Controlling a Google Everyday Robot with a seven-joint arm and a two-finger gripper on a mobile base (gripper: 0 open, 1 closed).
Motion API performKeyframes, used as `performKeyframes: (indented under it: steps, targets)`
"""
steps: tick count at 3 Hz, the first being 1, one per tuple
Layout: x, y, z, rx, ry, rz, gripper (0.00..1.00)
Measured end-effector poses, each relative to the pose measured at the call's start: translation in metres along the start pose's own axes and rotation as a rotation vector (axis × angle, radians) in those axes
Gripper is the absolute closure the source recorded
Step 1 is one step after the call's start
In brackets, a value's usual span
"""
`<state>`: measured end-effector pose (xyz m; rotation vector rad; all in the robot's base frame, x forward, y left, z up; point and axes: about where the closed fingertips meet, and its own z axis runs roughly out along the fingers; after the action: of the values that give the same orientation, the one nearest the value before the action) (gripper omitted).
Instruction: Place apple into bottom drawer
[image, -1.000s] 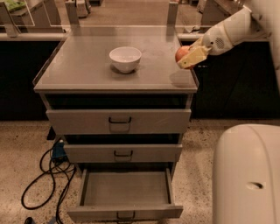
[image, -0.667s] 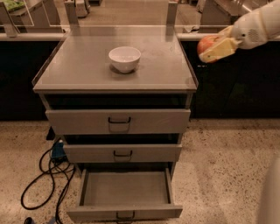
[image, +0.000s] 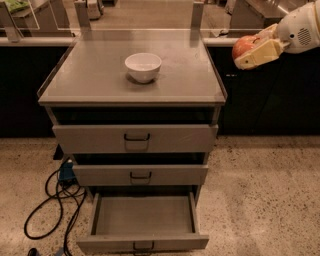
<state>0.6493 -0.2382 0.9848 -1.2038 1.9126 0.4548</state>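
The red apple (image: 243, 45) is held in my gripper (image: 250, 50), which is shut on it in the air just right of the cabinet's top right edge. The cream fingers (image: 260, 53) wrap the apple's lower side. The bottom drawer (image: 142, 217) is pulled out at the cabinet's foot, a wide grey tray with nothing in it and a small dark handle (image: 143, 245) on its front. It lies well below and left of the gripper.
A white bowl (image: 143, 66) stands on the grey cabinet top (image: 90, 75). Two shut grey drawers (image: 136, 138) sit above the open one. A dark cable (image: 52, 200) loops on the speckled floor at the left. Dark counters run behind.
The gripper has carried the apple from over the cabinet's right edge out past it, slightly higher. The white arm part at the lower right is out of view now.
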Motion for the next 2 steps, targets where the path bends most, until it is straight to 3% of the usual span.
performKeyframes:
  steps: [1, 2]
  targets:
    - [0.018, 0.014, 0.002, -0.022, 0.043, -0.038, 1.0]
    - [0.052, 0.047, -0.009, -0.052, 0.025, -0.081, 1.0]
